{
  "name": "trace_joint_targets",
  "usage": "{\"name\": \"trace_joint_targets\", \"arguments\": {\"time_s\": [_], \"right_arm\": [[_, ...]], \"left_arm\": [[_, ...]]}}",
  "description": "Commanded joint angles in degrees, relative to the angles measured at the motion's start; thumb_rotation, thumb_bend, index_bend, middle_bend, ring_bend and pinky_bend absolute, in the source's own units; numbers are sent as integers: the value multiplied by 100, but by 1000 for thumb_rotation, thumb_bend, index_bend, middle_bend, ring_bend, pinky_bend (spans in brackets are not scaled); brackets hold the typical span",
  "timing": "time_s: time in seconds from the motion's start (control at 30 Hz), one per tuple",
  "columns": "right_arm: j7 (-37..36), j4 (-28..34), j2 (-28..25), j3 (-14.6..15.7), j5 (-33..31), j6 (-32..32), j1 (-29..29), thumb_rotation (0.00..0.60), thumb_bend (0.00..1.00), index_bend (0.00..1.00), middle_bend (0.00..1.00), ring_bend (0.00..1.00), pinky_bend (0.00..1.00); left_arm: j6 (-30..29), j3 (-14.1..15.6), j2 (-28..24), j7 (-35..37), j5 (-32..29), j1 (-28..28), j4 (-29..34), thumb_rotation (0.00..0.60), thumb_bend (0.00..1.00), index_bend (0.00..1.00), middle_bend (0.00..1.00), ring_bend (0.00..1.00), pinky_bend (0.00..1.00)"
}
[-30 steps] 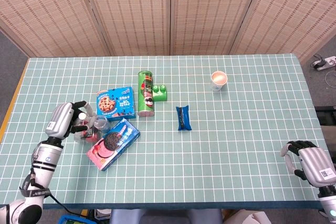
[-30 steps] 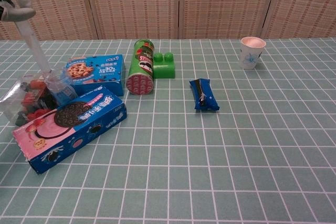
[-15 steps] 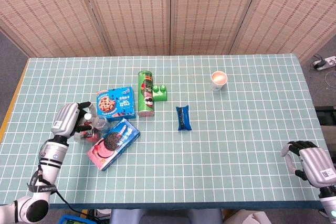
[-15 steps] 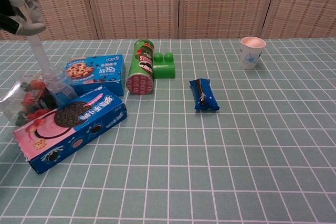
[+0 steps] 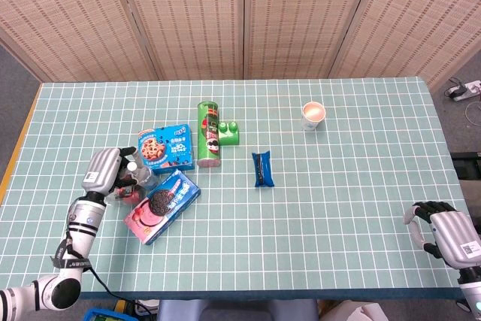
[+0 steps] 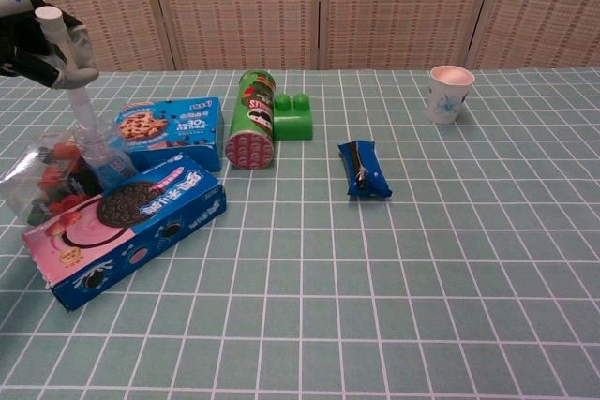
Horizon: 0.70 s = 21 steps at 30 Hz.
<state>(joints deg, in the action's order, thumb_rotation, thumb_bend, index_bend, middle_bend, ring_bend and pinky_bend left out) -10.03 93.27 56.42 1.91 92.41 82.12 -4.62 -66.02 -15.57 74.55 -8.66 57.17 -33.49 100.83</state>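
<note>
The clear tube is tilted over the clear cup, its neck and cap grasped in our left hand (image 5: 104, 172); it is being lowered into the cup. Beside it lies the pink cookie box (image 6: 122, 229). Our right hand (image 5: 445, 228) rests curled, holding nothing.

left cluster tight: cookie box (image 6: 172, 130), oreo box (image 6: 127, 227), pringles can (image 6: 251, 121) (touching green block (image 6: 294, 116)); right half open.

Left hand (image 5: 103, 173) raised, fingers curled (gripping); right hand (image 5: 449, 231) curled.
</note>
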Motion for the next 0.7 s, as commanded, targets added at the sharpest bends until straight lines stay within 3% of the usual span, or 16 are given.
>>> {"name": "trace_joint_targets", "arguments": {"time_s": [0.03, 0.7], "right_arm": [[-5, -3, -2, 0, -2, -5, -2, 600, 367, 516, 459, 369, 360], [-107, -36, -16, -5, -16, -35, -20, 600, 368, 516, 459, 369, 360]], "left_arm": [[43, 20, 78, -40, -49, -36, -96, 600, 441, 755, 1000, 1000, 1000], [234, 147, 411, -25, -125, -75, -585, 600, 441, 727, 1000, 1000, 1000]]}}
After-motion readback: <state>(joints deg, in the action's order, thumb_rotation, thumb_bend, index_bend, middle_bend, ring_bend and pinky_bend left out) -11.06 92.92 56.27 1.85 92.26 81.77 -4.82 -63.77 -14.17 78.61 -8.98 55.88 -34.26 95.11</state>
